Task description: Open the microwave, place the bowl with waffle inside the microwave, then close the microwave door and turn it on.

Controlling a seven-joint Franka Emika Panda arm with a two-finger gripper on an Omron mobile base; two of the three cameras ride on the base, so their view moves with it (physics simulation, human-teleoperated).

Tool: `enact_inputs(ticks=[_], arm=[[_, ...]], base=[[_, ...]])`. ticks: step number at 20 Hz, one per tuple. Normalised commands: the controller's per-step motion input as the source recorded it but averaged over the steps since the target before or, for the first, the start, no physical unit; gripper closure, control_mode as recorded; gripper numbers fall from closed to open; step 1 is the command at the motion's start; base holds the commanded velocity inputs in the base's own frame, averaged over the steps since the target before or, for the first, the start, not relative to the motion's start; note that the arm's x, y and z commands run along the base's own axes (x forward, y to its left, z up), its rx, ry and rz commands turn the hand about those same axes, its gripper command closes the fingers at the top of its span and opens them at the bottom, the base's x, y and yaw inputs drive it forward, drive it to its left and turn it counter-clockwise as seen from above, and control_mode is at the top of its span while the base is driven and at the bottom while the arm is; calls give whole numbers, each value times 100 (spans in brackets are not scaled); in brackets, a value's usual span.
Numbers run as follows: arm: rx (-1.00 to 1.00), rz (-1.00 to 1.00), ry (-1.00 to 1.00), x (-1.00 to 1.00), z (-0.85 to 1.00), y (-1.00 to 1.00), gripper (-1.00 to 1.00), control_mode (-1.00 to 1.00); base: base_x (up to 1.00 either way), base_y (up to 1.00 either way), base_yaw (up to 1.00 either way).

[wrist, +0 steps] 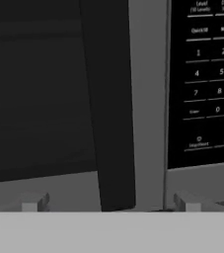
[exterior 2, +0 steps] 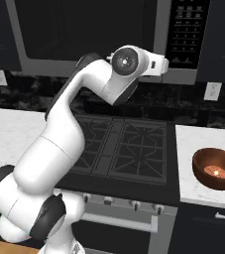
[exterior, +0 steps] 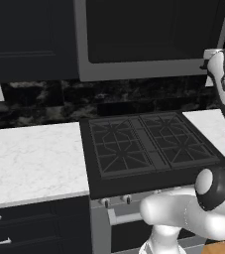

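pincer [wrist: 111,203] agape; waffle [exterior 2: 216,172] inside bowl [exterior 2: 205,161]

A black gas stove [exterior: 151,149] is sitting between two white marble counters [exterior: 32,161], its knobs facing the near side. Dark cabinets [exterior: 29,37] are hanging above, and a black speckled backsplash [exterior: 44,101] is running along the far wall, carrying white outlets [exterior 2: 212,91]. Dark drawers [exterior: 15,230] are showing pale handles.
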Motion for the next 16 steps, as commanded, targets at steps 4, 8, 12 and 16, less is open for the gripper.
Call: enact_inputs(ticks=[4, 8, 12, 16], arm=[[5, 6, 0, 58, 0, -2, -100, -100], [6, 6, 0, 58, 0, -10, -100, -100], [6, 7, 0, 56, 0, -11, -100, -100], [5, 8, 0, 54, 0, -11, -100, -100]], base=[[0, 0, 0], [0, 0, 0], [0, 0, 0], [0, 0, 0]])
